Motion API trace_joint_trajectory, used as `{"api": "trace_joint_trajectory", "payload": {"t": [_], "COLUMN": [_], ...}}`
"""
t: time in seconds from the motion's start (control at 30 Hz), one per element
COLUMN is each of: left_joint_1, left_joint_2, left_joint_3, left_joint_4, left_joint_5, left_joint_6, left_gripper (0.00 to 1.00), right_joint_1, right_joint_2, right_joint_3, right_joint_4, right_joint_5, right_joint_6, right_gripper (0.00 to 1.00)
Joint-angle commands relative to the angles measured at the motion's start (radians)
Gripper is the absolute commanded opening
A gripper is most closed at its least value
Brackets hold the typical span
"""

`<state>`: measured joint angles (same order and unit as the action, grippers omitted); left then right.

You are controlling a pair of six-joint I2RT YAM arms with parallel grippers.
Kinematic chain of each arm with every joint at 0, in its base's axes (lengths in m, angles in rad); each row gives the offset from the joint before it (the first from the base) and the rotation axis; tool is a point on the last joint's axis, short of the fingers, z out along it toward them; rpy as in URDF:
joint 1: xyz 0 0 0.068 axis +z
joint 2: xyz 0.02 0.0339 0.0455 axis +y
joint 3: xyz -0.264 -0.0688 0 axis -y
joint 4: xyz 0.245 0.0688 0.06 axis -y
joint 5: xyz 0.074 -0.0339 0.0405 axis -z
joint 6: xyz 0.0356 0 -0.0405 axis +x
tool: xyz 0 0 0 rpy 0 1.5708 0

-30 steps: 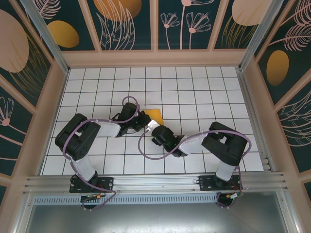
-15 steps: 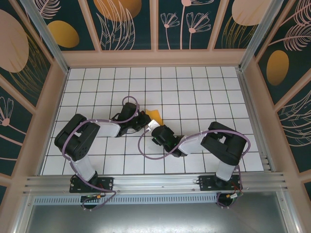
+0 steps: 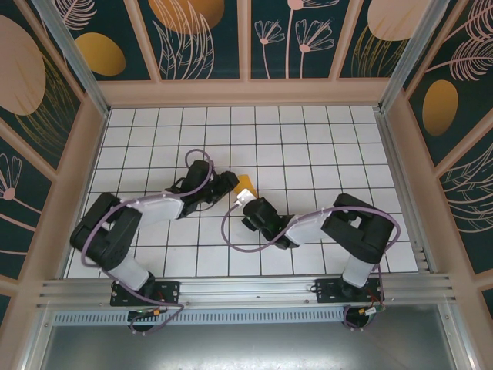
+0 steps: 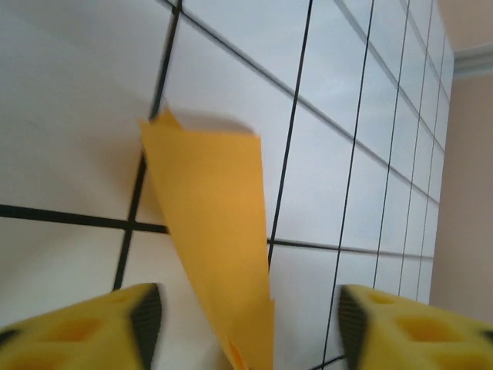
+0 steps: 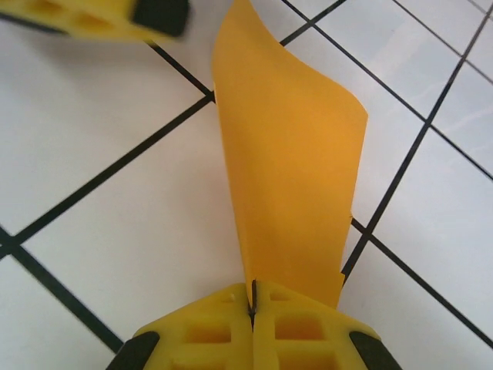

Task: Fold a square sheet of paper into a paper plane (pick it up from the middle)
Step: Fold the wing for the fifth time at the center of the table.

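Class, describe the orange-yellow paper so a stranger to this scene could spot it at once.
Start at the white gridded table and go to its middle. The orange-yellow paper is a narrow folded piece pinched in the shut right gripper. Unlike the painted orange ovals on the walls, it lies over the tiles.

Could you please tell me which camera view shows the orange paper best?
The right wrist view: the orange paper stands large and sharp, its lower end pinched in the shut right gripper. The left wrist view crops the paper below; in the top view it is a small patch.
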<state>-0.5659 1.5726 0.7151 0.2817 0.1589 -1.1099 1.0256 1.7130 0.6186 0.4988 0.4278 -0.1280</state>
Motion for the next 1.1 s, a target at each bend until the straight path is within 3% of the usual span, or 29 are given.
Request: {"api": "trace_joint_trajectory", "payload": {"t": [0.0, 0.17, 0.3, 1.07], "left_joint_1": [0.02, 0.021, 0.02, 0.02], "left_joint_2": [-0.113, -0.255, -0.287, -0.241], "left_joint_3": [-0.044, -0.101, -0.127, -0.163], "left_joint_4": [-0.123, -0.131, -0.107, -0.036], "left_joint_5": [-0.186, -0.277, -0.263, -0.156], "left_joint_6": [0.031, 0.047, 0.054, 0.03], "left_gripper": [0.78, 0.84, 0.83, 0.76], "right_joint_1": [-0.047, -0.145, -0.172, -0.22], "right_joint_2": [-0.084, -0.122, -0.102, 0.022], "right_joint_3": [-0.031, -0.06, -0.06, -0.062], "right_joint_4": [0.071, 0.12, 0.138, 0.196], "right_joint_5": [-0.169, -0.463, -0.556, -0.702], "right_joint_6": [0.088, 0.206, 0.249, 0.519], "right_gripper": [0.0, 0.0, 0.0, 0.0]}}
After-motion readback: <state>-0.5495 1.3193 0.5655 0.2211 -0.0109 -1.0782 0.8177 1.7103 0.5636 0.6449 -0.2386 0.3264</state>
